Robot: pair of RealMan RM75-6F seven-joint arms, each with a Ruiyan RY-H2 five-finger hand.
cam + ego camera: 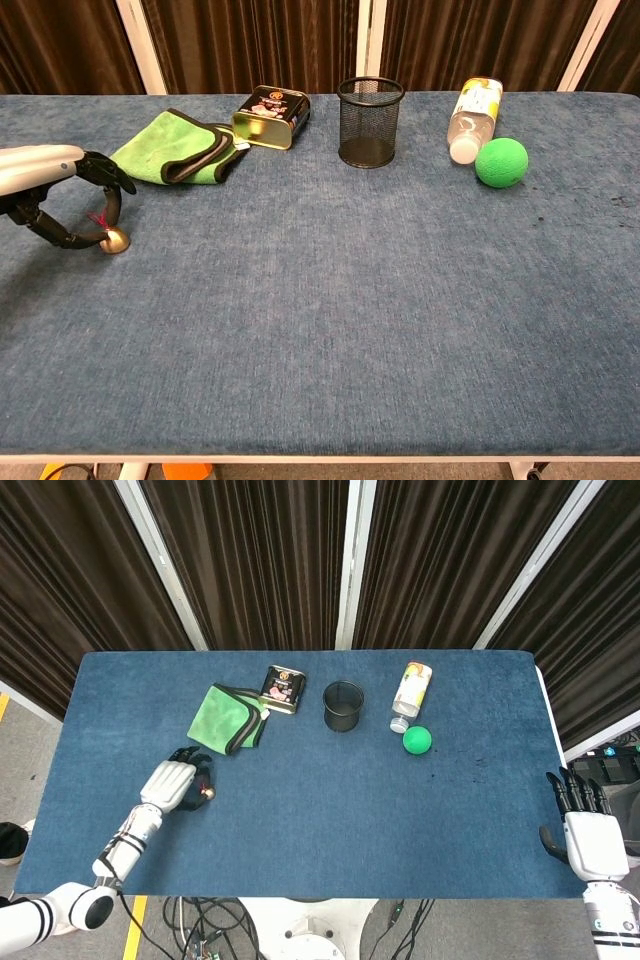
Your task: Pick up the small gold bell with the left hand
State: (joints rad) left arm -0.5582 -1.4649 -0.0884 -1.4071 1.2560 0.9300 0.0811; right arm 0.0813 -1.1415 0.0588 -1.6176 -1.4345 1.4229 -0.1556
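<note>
Small gold bell sits on desk nr left edge, mid-depth, just fwd of green cloth.

Left robot hand arched over bell, fingers curled down around top; fingertip at handle. Bell base on desk, so not lifted yet. Grip closed or not: can't tell.

Right robot hand off right edge nr front corner, fingers apart, holding nothing — idle, task is left-only.

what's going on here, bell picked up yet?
Not yet. The left hand is curled over the bell, fingertips at it, but the bell sits on the table. The right hand hovers open off the table's right edge, holding nothing. Cloth, tin, mesh cup, bottle and ball sit untouched along the back.
</note>
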